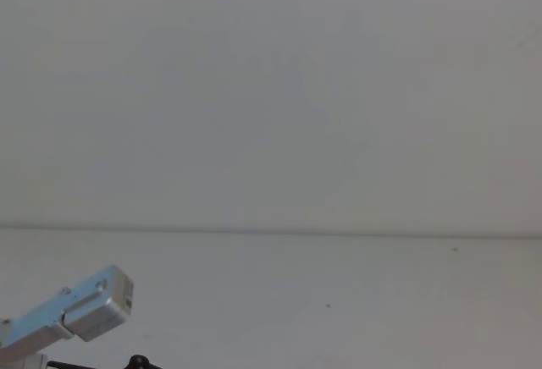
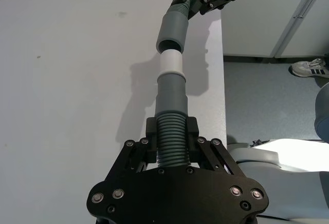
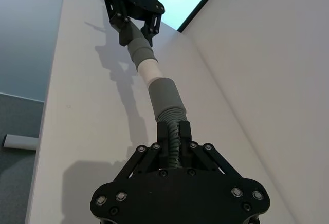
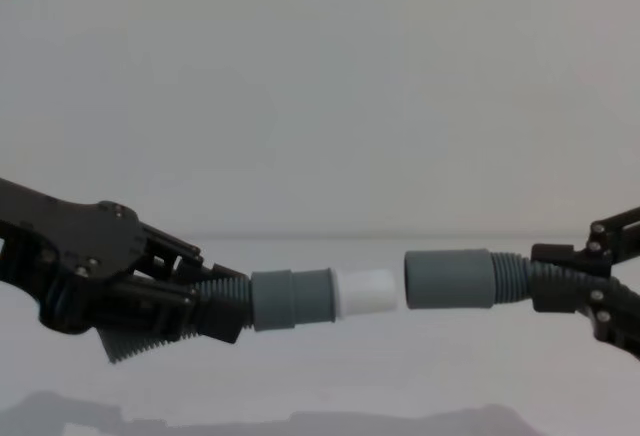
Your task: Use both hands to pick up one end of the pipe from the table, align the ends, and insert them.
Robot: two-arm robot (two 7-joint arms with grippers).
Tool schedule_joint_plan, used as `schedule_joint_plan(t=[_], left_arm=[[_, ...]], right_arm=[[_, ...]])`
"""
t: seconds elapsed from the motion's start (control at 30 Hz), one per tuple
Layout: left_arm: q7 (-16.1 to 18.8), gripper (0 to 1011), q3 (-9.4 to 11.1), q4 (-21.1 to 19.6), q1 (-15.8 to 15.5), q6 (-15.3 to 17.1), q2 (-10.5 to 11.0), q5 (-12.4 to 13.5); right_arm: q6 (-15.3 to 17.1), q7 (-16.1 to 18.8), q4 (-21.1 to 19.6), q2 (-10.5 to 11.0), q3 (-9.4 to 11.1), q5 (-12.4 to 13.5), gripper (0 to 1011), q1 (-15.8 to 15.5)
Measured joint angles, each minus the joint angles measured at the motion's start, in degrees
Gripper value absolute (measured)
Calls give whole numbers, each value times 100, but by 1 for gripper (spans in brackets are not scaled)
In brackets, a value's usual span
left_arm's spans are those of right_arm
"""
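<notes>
Both grippers hold the pipe up above the white table (image 4: 400, 396). My left gripper (image 4: 215, 311) is shut on the ribbed hose just behind the cuff with the white tip (image 4: 365, 292), which points right. My right gripper (image 4: 555, 281) is shut on the ribbed hose behind the open cuff (image 4: 448, 278). The two ends stand in line, and the white tip's end sits at the open cuff's mouth, a sliver apart. In the left wrist view, the left gripper (image 2: 171, 129) clamps the hose (image 2: 172, 144) below the white tip (image 2: 170, 63). In the right wrist view, the right gripper (image 3: 174, 131) clamps below its cuff (image 3: 165, 95).
The table's edge (image 2: 223, 80) runs close beside the pipe, with grey floor and a person's shoe (image 2: 308, 69) beyond it. A pale grey wall (image 1: 271, 90) stands behind the table. A silver-grey arm link (image 1: 93, 305) shows at the lower left of the head view.
</notes>
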Motion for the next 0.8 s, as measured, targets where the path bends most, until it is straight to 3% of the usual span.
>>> schedule_joint_plan(t=[0.8], left_arm=[[31, 293, 9, -54, -3, 31, 21, 5]], right_arm=[[10, 61, -65, 44, -27, 84, 93, -24]])
